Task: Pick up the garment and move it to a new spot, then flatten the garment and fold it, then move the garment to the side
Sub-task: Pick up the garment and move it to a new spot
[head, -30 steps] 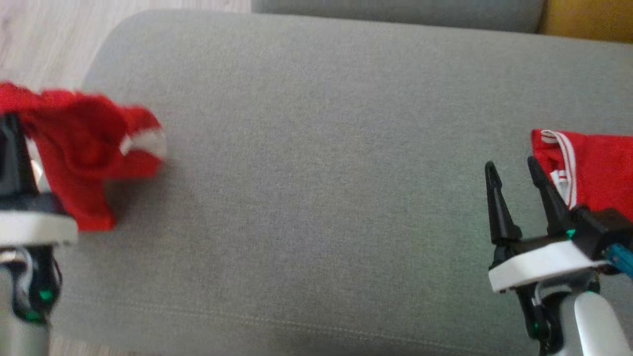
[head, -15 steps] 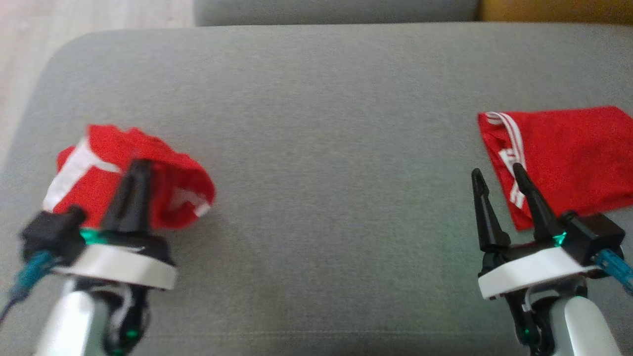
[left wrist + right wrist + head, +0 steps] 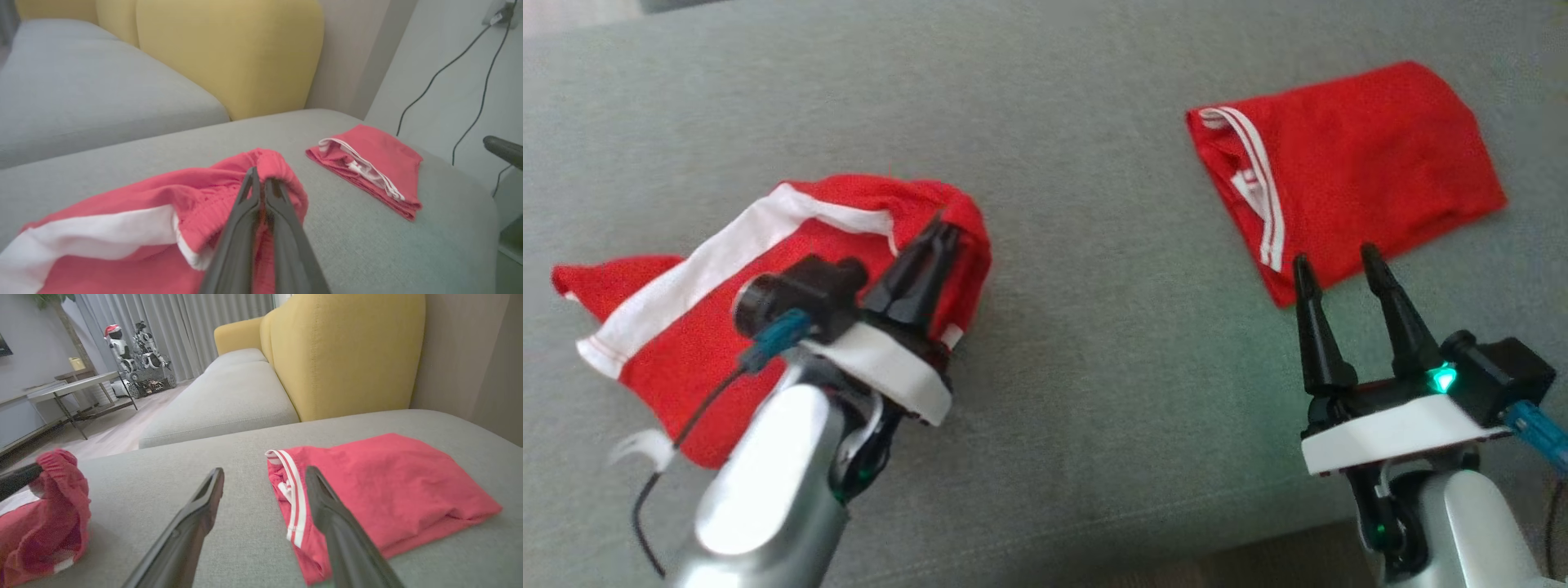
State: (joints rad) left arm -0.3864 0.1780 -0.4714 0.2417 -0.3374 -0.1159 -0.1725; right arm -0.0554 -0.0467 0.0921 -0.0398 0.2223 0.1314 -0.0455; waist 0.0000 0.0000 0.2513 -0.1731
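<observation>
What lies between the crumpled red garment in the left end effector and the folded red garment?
Bare grey cushion. In the head view nothing rests between the crumpled garment, pinched by the left end effector, and the folded garment.

- left gripper (image 3: 942, 231) plus forearm sit over the garment (image 3: 666, 351), hiding its middle
- garment's striped end runs off the left wrist view's bottom-left corner
- right of the garment, folded red piece (image 3: 1364, 155) has its near edge behind the right gripper (image 3: 264, 470)
</observation>
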